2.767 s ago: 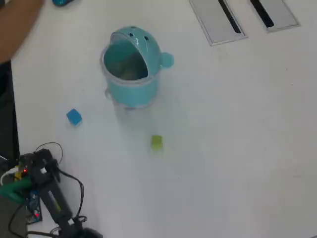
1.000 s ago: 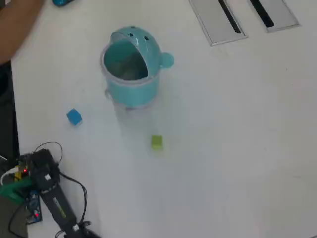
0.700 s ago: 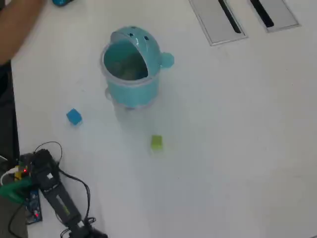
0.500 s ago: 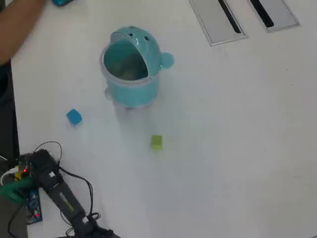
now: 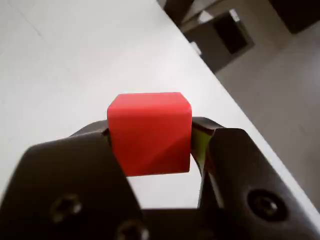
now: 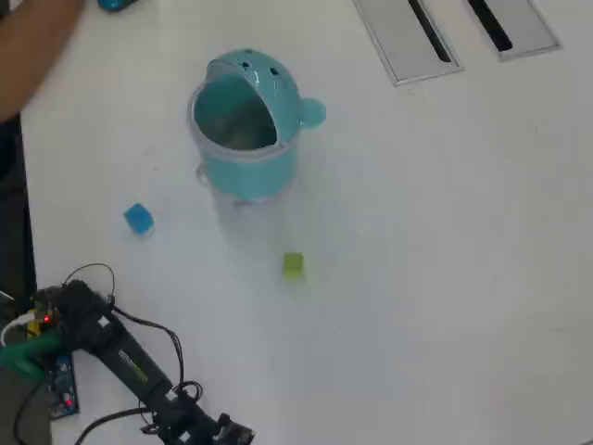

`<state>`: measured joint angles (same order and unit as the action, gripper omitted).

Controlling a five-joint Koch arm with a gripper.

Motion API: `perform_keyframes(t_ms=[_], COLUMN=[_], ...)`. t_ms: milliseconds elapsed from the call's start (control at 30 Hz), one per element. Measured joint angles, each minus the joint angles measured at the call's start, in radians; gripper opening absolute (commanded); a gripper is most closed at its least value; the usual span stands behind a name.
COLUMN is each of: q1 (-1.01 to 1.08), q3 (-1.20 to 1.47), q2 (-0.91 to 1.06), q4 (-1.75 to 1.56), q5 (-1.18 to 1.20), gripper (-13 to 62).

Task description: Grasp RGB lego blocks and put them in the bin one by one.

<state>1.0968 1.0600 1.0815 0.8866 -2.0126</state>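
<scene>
Red plastic, a cube-like block (image 5: pixel 149 133), sits clamped between the pincer (image 5: pixel 150 137) jaws, held clear of the white desk (image 5: pixel 75 60) for carrying. Only the overhead view shows the open teal bin (image 6: pixel 246 125) well away, with blue block (image 6: pixel 138 219) and yellow-green block (image 6: pixel 293 266) loose on the desk.

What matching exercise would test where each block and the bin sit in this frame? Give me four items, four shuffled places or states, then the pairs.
Items:
1. red block
2. blue block
3. yellow-green block
4. bin

Places or states:
A. on the table, below the bin in the overhead view
B. standing with its lid flipped open
C. clamped in the gripper
D. on the table, left of the bin in the overhead view

Pairs: 1-C, 2-D, 3-A, 4-B
</scene>
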Motion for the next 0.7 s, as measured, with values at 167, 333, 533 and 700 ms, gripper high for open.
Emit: perform_keyframes(t_ms=[167,333,533,700], q1=[-0.003,-0.028,-0.069,-0.104], q3=[0.002,0.087,0.29,0.425], q2=[0.054,0.183,0.365,0.529], q4=[0.0,0.0,0.0,0.0], q5=[0.0,0.0,0.0,0.0], gripper=[11.8,11.8,11.8,11.8])
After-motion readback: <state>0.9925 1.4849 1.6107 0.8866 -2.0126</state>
